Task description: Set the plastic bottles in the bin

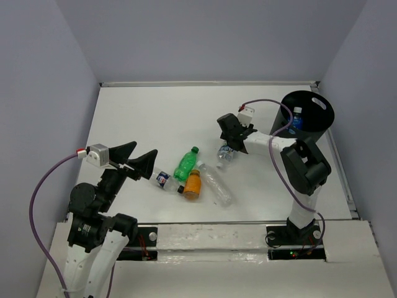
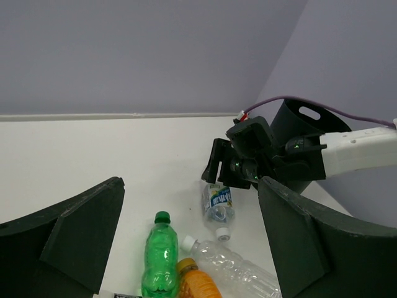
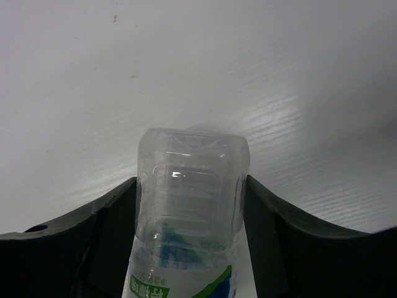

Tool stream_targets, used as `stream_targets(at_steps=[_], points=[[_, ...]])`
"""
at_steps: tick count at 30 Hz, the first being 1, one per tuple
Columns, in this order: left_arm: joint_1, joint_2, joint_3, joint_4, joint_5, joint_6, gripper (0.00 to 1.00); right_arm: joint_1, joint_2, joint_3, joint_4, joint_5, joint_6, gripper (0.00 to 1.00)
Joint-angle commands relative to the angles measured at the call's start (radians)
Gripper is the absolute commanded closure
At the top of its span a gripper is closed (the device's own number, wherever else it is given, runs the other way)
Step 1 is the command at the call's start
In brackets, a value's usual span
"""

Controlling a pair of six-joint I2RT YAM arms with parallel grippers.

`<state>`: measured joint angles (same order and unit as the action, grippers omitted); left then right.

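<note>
One clear plastic bottle sits in the tall black cylindrical bin at two o'clock, the right gripper pinches a second blue-labelled bottle near centre, four more bottles wait toward six o'clock, and the left gripper gapes empty.

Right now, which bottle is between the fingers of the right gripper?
The clear bottle with the blue label, lying outside the bin. The right gripper grips its sides; the green bottle and the orange bottle lie apart, untouched.

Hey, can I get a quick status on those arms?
Right gripper shut on blue-label bottle, lying on table. Left gripper open, empty. One bottle in bin. Nothing blocking.
</note>
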<state>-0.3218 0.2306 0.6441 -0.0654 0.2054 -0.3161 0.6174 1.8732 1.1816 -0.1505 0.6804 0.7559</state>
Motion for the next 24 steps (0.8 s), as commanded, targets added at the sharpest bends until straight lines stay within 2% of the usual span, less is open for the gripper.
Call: stream_targets(at_steps=[1, 6, 10, 14, 18, 20, 22, 24], points=[[-0.006, -0.008, 0.019, 0.03, 0.015, 0.003, 0.01, 0.002, -0.008, 0.073, 0.006, 0.068, -0.061, 0.4], [-0.006, -0.005, 0.019, 0.03, 0.014, 0.003, 0.01, -0.007, -0.065, 0.116, 0.054, 0.103, -0.153, 0.44], [-0.006, -0.005, 0.019, 0.03, 0.014, 0.003, 0.01, -0.007, -0.195, 0.128, 0.176, -0.005, -0.323, 0.49], [-0.005, 0.001, 0.019, 0.03, 0.011, 0.005, 0.01, -0.007, -0.408, 0.128, 0.279, -0.016, -0.475, 0.49], [-0.005, -0.002, 0.019, 0.032, 0.011, 0.006, 0.01, -0.016, -0.528, 0.165, 0.37, 0.099, -0.714, 0.48], [-0.003, -0.004, 0.022, 0.032, 0.011, 0.006, 0.01, -0.03, -0.545, 0.173, 0.451, 0.178, -0.927, 0.48], [-0.003, -0.007, 0.02, 0.035, 0.009, 0.008, 0.01, -0.07, -0.531, 0.187, 0.615, 0.264, -1.137, 0.48], [-0.002, -0.01, 0.02, 0.036, 0.009, 0.008, 0.01, -0.128, -0.516, 0.204, 0.687, 0.283, -1.199, 0.48]])
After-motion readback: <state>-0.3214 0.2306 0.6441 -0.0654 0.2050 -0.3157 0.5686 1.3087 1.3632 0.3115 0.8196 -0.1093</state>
